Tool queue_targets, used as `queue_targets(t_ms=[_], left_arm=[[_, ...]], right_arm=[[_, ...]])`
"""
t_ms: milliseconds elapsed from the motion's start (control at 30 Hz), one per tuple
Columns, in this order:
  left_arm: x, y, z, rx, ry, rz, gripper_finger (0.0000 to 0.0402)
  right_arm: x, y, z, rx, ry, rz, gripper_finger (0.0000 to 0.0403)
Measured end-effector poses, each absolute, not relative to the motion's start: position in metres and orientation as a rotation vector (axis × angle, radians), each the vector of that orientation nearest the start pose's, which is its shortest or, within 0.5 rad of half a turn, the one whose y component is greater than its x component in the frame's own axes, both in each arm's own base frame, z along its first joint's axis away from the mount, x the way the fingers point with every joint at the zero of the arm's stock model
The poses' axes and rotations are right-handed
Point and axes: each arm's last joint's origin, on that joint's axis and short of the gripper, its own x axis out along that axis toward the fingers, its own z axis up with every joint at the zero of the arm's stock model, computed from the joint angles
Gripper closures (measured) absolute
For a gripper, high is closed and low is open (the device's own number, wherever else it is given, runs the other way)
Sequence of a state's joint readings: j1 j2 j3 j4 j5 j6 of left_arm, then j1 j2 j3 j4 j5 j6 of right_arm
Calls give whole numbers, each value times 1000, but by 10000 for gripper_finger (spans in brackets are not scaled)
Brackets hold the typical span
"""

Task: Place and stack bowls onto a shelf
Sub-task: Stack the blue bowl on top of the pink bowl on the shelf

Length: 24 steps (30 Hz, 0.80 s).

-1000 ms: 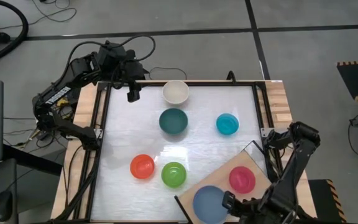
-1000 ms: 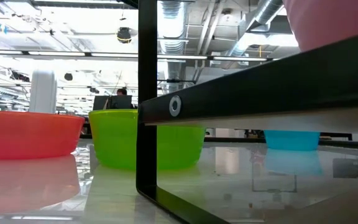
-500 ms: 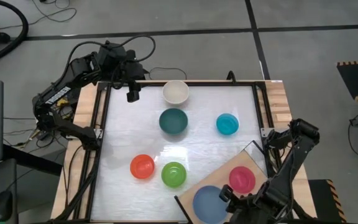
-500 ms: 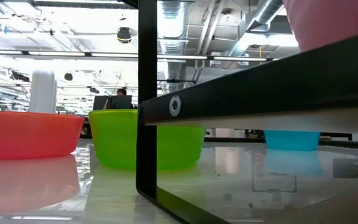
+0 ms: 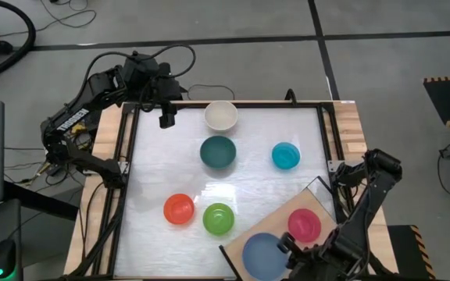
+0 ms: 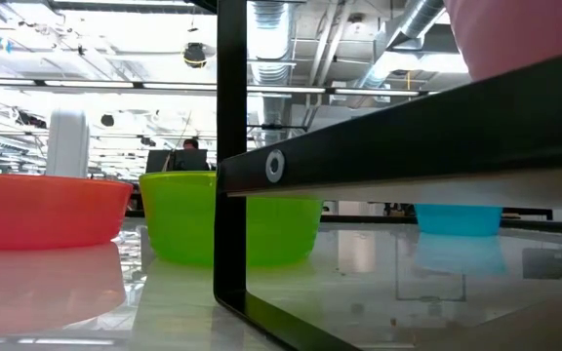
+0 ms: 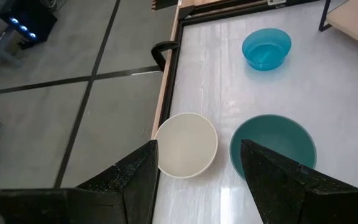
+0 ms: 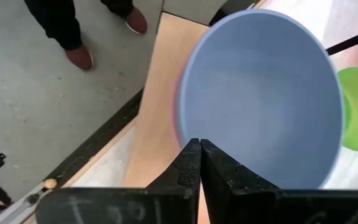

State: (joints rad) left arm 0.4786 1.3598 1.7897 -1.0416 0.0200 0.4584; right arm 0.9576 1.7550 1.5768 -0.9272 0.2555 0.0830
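the slate blue bowl sits on the shelf, the light-wood board lying askew at the near right corner of the surface, with the magenta bowl just beside it on the same board. a pink rim shows under the slate blue one in the right wrist view, so it seems to rest stacked in another bowl. the right claw is at this bowl's near rim with its two fingers pressed together; whether they pinch the rim or merely sit closed against it cannot be told.

the loose bowls all lie away from the shelf, toward the far and left parts of the surface: the lime green bowl is nearest the board with the red bowl to its left, the cyan bowl is farther up on the right, and the dark teal bowl and cream-white bowl lie toward the far edge.

that split likely decides the next reach. the left claw hangs at the far left corner with its fingers spread wide and nothing between them, and the cream-white and dark teal bowls lie straight ahead of it, side by side. the right arm looks better placed for the lime green or cyan bowl.
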Motion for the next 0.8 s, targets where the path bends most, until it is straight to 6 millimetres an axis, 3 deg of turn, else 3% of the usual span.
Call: queue_targets(t_ms=[300, 633, 800], left_arm=[[215, 111, 463, 284, 685, 298, 187], [215, 111, 463, 274, 679, 303, 187], [215, 111, 463, 268, 678, 305, 187]], right_arm=[[213, 302, 281, -581, 977, 614, 370], [212, 301, 281, -585, 989, 600, 373], [210, 288, 303, -684, 1029, 495, 374]])
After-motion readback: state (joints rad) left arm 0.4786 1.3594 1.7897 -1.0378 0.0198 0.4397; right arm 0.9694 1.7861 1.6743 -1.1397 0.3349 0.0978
